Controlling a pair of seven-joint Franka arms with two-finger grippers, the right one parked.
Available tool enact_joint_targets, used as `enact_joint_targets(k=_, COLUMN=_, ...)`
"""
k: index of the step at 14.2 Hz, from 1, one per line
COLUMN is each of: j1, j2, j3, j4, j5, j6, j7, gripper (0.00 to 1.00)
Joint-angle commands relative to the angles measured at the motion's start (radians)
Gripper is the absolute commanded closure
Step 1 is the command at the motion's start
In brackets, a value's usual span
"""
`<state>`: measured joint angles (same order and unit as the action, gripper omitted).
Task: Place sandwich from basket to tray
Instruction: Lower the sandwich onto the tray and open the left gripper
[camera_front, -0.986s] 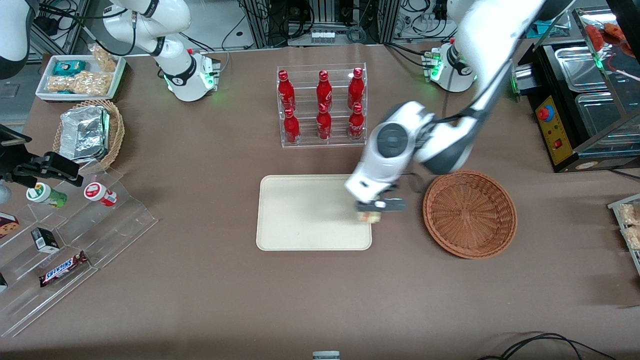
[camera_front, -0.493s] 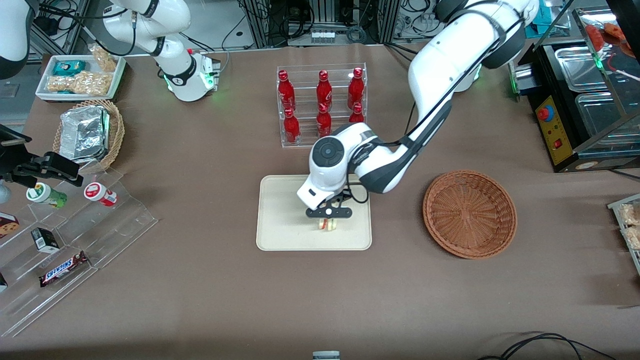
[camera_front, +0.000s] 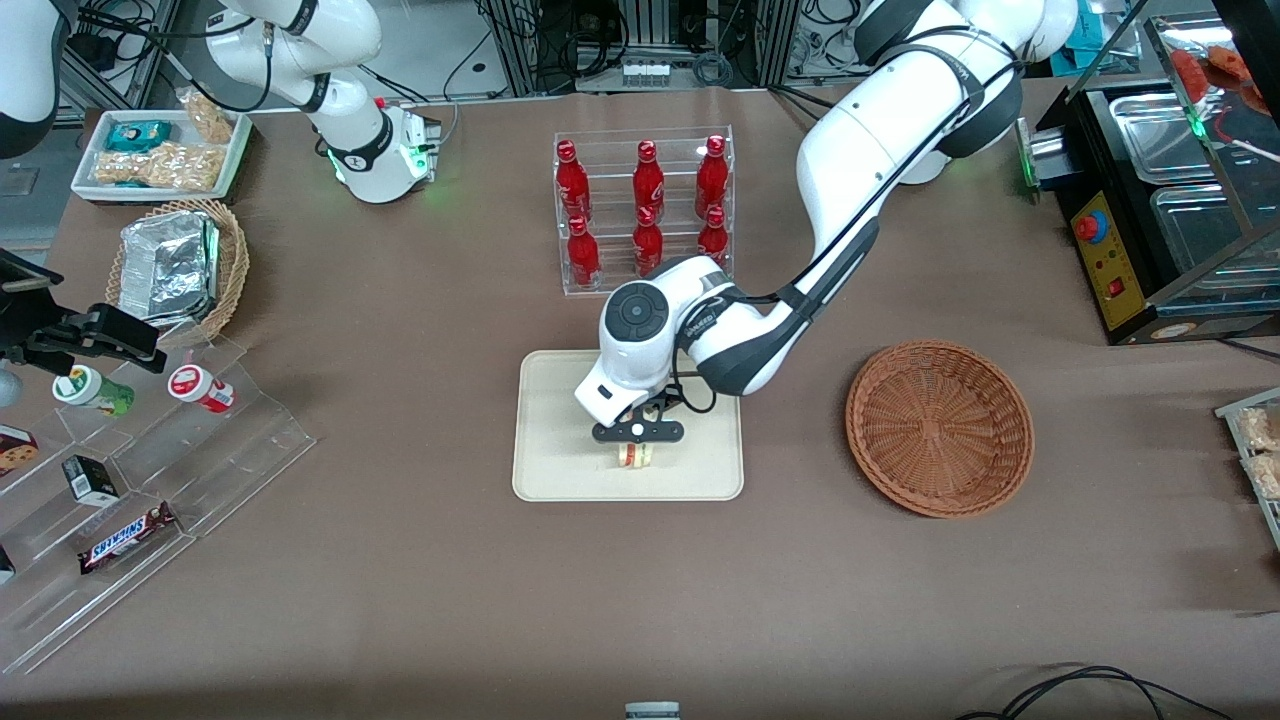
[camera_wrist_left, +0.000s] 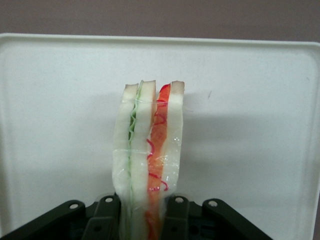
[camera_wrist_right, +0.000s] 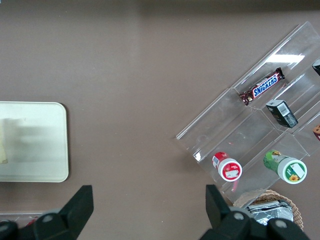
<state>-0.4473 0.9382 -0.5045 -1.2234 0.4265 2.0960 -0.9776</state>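
The sandwich (camera_front: 636, 455) (camera_wrist_left: 150, 150), white bread with green and red-orange filling in clear wrap, is held over the cream tray (camera_front: 560, 450) (camera_wrist_left: 60, 100). My gripper (camera_front: 637, 444) (camera_wrist_left: 141, 220) is shut on the sandwich, one black finger (camera_wrist_left: 106, 217) pressed to each flat side. Whether the sandwich touches the tray cannot be told. The reddish-brown wicker basket (camera_front: 939, 428) stands beside the tray toward the working arm's end, with nothing in it. The right wrist view shows the tray's corner (camera_wrist_right: 45, 150) with the sandwich's edge (camera_wrist_right: 4, 142).
An acrylic rack of red bottles (camera_front: 645, 210) stands farther from the front camera than the tray. Toward the parked arm's end are a tan basket with foil (camera_front: 175, 268), a white snack tray (camera_front: 160, 155) and clear stepped shelves (camera_front: 150, 480) with snacks.
My gripper carried the sandwich from the tray's edge nearest the basket to over the tray's middle, then shifted slightly farther toward the parked arm's end and lower.
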Motion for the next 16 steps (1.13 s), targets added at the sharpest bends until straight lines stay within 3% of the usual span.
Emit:
enact_joint_targets(k=1, j1=-0.030, j2=0.033, j3=0.004, j4=0.045, j5=0.023, j6=-0.019, j7=-0.023, gripper=0.66)
enact_joint_targets(k=6, j1=-0.030, j2=0.045, j3=0.006, j4=0.042, j5=0.021, j6=-0.004, j7=-0.026, gripper=0.57)
enact_joint_targets(k=9, j1=-0.027, j2=0.045, j3=0.004, j4=0.044, j5=0.017, j6=-0.002, j7=-0.029, gripper=0.33)
enact_joint_targets(k=10, j1=-0.025, j2=0.041, j3=0.004, j4=0.045, j5=0.015, j6=-0.002, j7=-0.053, gripper=0.33)
enact_joint_targets(k=12, j1=-0.025, j2=0.033, j3=0.004, j4=0.044, j5=0.018, j6=-0.013, j7=-0.101, gripper=0.19)
enact_joint_targets(k=14, j1=-0.015, j2=0.004, j3=0.004, j4=0.044, j5=0.015, j6=-0.042, j7=-0.102, gripper=0.17)
enact_joint_targets(k=15, j1=-0.004, j2=-0.021, j3=0.004, j4=0.044, j5=0.015, j6=-0.101, j7=-0.101, gripper=0.02)
enact_joint_targets(k=16, j1=0.007, j2=-0.045, j3=0.004, j4=0.044, j5=0.015, j6=-0.158, j7=-0.101, gripper=0.00)
